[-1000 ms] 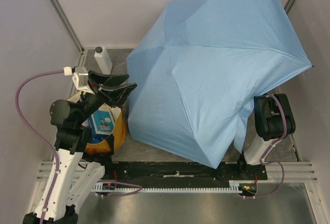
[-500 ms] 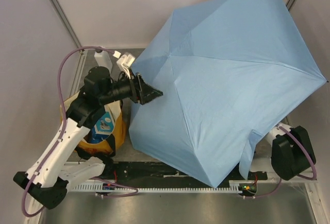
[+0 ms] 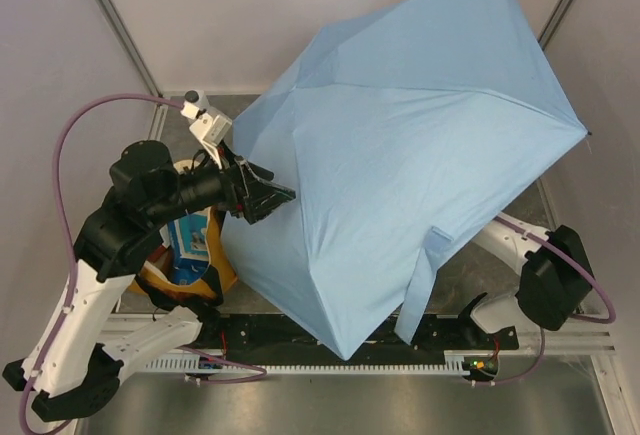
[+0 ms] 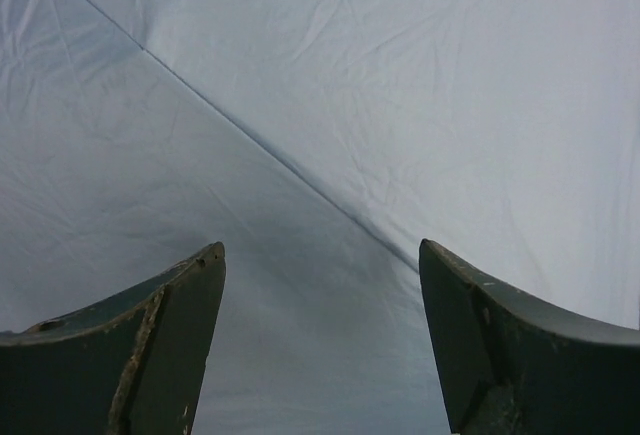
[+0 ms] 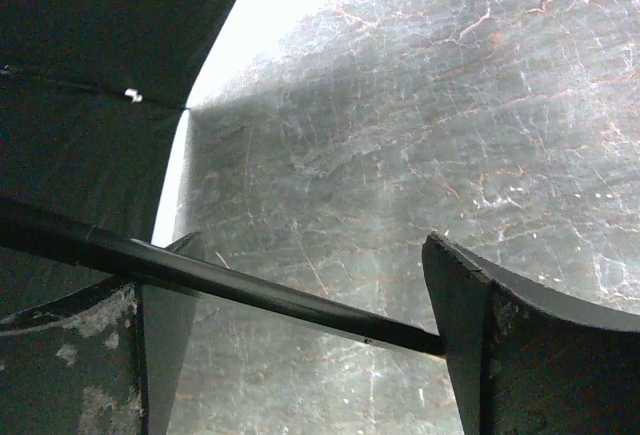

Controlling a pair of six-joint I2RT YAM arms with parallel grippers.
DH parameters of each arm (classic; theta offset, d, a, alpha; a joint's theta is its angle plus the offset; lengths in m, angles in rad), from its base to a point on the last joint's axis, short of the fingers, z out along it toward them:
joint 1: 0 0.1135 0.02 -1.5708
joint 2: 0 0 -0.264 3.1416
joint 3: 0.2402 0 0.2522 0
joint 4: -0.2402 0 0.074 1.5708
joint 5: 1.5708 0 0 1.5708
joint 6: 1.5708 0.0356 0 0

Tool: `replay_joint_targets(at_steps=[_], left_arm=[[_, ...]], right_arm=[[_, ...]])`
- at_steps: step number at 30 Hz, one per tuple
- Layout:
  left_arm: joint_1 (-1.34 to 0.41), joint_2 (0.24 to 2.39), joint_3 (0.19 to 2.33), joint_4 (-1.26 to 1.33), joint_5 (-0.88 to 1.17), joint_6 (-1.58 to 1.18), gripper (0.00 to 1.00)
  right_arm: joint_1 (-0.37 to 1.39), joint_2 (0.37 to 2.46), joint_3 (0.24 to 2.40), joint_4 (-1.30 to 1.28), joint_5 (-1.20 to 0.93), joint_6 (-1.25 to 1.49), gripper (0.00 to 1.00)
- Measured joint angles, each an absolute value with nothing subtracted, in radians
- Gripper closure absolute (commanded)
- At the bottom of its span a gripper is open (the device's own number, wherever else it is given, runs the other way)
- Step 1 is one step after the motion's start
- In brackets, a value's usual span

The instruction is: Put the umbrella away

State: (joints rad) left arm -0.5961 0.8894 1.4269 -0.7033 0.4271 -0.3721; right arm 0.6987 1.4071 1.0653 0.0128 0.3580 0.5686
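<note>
Collapsing the open umbrella (image 3: 400,155) is my step: left pincer (image 4: 322,250) gapes at its cloth, right pincer (image 5: 312,255) gapes astride a black rod (image 5: 280,298) I should clamp next

your left arm (image 3: 140,203) runs white links into black joints, trailed by a mauve cable (image 3: 60,170); your right arm (image 3: 548,290) matches. the left gripper (image 4: 320,247) and right gripper (image 5: 312,245) wear dark wedge fingers (image 4: 165,355), edges scuffed pale.

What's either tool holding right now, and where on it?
Nothing clamped. Left tool open, facing the umbrella canopy; right tool open, black rod crossing between its jaws.
</note>
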Motion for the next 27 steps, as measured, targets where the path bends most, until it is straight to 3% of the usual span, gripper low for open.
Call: replay_joint_targets(at_steps=[10,15,19,24,27], left_arm=[[-0.596,0.954,1.341,-0.723,0.336,-0.34,0.17],[-0.6,0.99,1.304,-0.682,0.288,-0.342,0.18],[-0.603,0.993,1.271,-0.634,0.253,-0.347,0.26],[-0.602,1.01,1.254,-0.583,0.224,-0.351,0.25],[-0.597,1.01,1.252,-0.543,0.312,-0.35,0.23]], right_arm=[[0.785,1.486,1.132,-0.005,0.499,0.469,0.02],[0.781,1.45,1.05,0.067,0.506,0.376,0.02],[0.78,1.385,0.968,0.078,0.528,0.3,0.02],[0.73,1.3,0.871,0.04,0.53,0.257,0.02],[0.709,1.267,0.836,-0.038,0.531,0.262,0.02]])
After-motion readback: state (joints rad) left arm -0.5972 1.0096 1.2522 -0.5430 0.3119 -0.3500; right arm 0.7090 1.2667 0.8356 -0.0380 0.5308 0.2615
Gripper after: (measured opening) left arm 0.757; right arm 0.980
